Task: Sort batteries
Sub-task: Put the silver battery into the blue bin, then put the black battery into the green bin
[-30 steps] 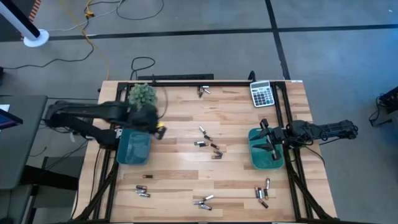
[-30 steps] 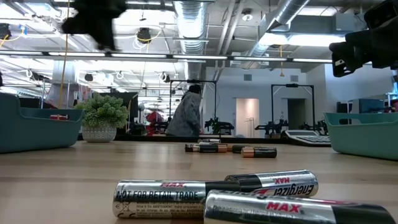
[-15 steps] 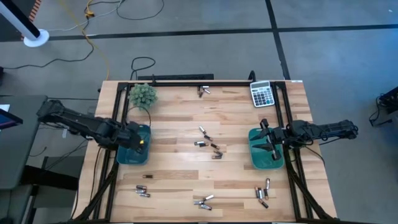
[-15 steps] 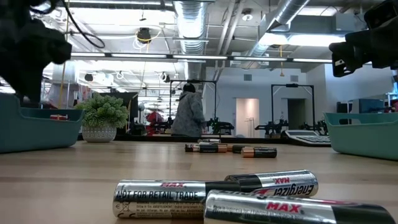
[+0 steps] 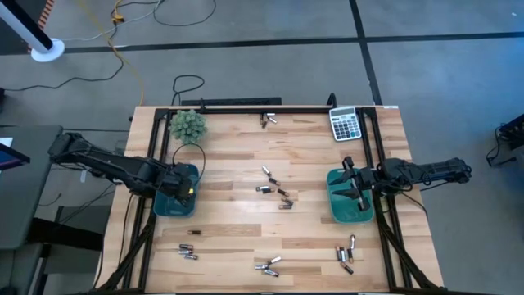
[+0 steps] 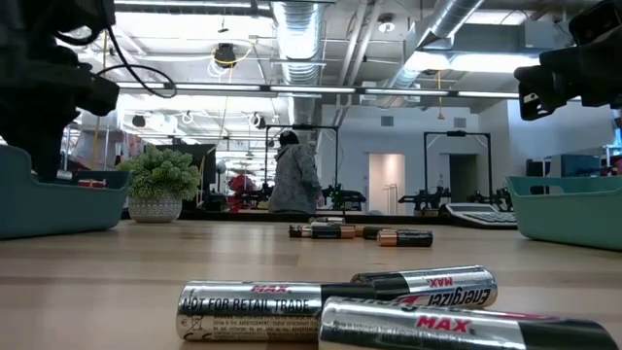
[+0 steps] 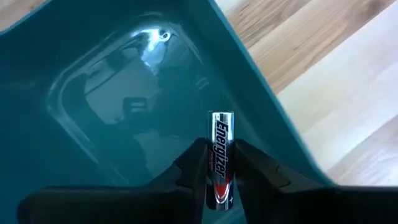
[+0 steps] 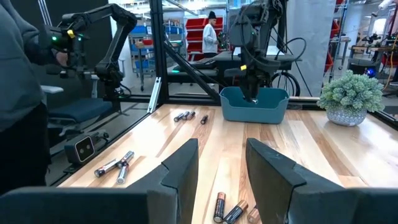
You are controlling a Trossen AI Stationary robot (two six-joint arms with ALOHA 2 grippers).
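The wooden table [image 5: 237,213] shows whole only from above, with a teal bin at each side: the left bin [image 5: 173,201] under the left gripper [image 5: 185,191], the right bin [image 5: 347,205] under the right gripper [image 5: 350,188]. From overhead the left gripper's fingers cannot be read; its wrist view supplies them. The left wrist view looks down into its bin and shows a silver and black battery [image 7: 221,158] standing upright between the two dark fingers, which sit close against its sides; whether they truly clamp it or have just slackened cannot be told. The right wrist view shows its fingers [image 8: 180,168] parted around nothing, above loose cells on the wood. The potted plant [image 5: 187,124] and grey calculator [image 5: 345,124] sit at the far edge. Scattered batteries [image 5: 274,188] lie mid-table, more near the front edge [image 5: 268,265]; the low view makes three of these huge [image 6: 335,303] while the bins are cut off at its edges
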